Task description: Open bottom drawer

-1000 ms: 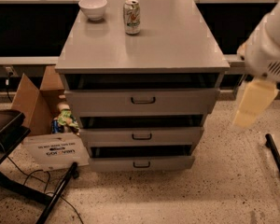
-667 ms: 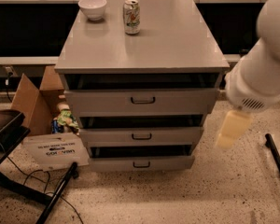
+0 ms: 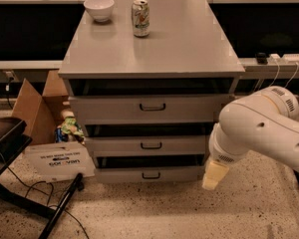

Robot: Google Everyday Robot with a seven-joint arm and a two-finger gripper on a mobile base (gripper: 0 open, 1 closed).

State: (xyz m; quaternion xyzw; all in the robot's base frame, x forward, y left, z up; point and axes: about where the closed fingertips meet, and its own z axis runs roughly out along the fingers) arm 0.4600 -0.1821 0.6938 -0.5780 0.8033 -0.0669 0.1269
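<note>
Cream-coloured and blunt, the tool [image 3: 215,176] hangs low at the right side of the desk [image 3: 189,44], pointing down toward the speckled floor [image 3: 189,213]. Whether it is released or clenched cannot be told. It grasps nothing that shows.

The bottom drawer [image 3: 124,175] is the lowest and narrowest of three grey fronts, close to the floor. Its small dark loop handle [image 3: 151,175] sits at centre, well to the left of the tool. The tool's tip is at the height of this front, just beside its right end; whether they touch cannot be told. Only a dark strip of the drawer's inside shows.

Above it are the middle drawer [image 3: 119,145] and the top drawer [image 3: 109,108], each with a dark gap over it.

On the desk top a white bowl [image 3: 99,8] stands at the back left, with a drink can [image 3: 140,18] upright just to its right; the bowl's contents cannot be made out. Left of the desk, an open cardboard box [image 3: 32,108] leans on the floor, with colourful packets [image 3: 70,127] inside it.

The white arm [image 3: 261,128] comes in from the right edge, thick and rounded, bending down at its wrist toward the tool.
</note>
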